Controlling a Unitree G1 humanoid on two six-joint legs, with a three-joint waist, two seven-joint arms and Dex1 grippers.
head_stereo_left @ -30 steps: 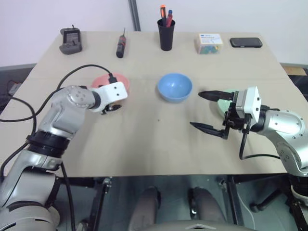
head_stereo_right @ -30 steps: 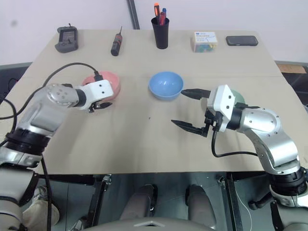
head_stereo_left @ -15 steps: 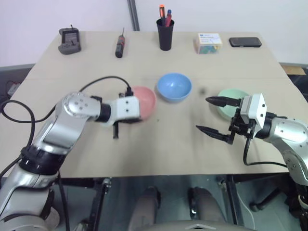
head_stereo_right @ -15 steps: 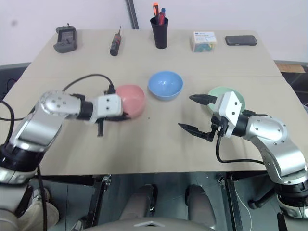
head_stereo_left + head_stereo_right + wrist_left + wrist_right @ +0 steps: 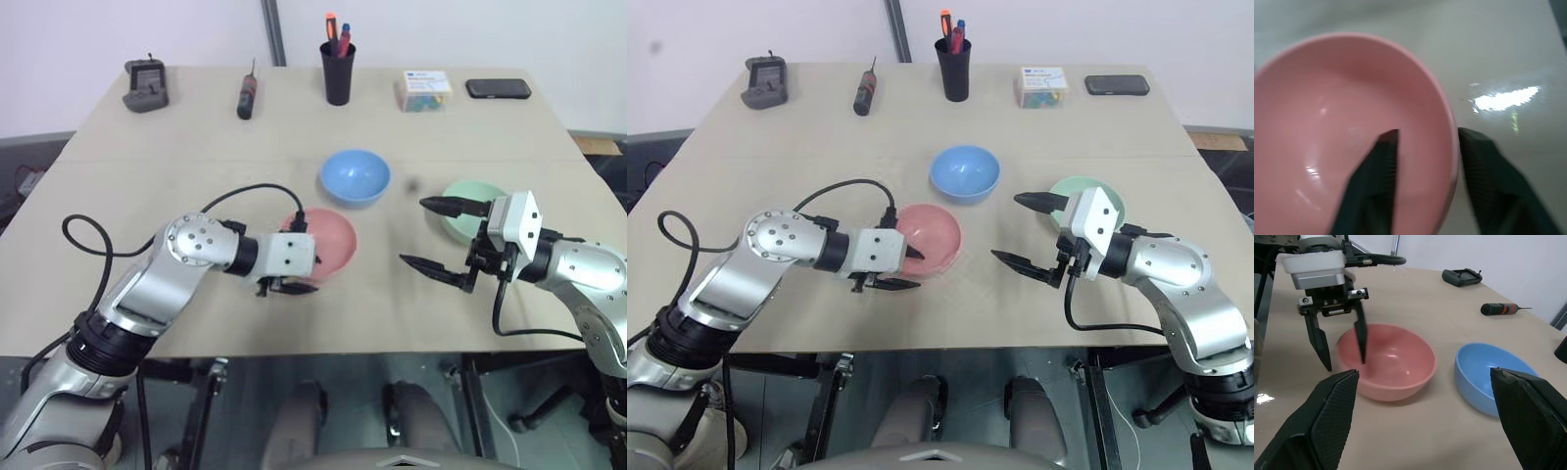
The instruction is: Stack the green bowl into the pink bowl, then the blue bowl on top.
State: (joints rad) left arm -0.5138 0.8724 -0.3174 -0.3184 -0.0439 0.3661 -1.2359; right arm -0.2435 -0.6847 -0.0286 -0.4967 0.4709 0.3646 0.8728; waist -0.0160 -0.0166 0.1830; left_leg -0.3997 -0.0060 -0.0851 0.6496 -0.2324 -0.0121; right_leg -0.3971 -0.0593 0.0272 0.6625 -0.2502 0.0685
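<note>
The pink bowl sits upright at the table's front centre. My left gripper is open and straddles its near rim, one finger inside and the other outside, with a gap to the rim. The blue bowl stands just behind the pink one. The green bowl rests on the right. My right gripper hovers in front of it, between it and the pink bowl, open wide and empty. The right wrist view shows the pink bowl, the blue bowl and my left gripper.
Along the table's far edge stand a black handheld device, a screwdriver, a black pen cup, a small box and a phone. A black cable loops off my left arm.
My left gripper carried the pink bowl from the left to the front centre, set it down and opened its fingers. The right gripper stayed open, about where it was.
</note>
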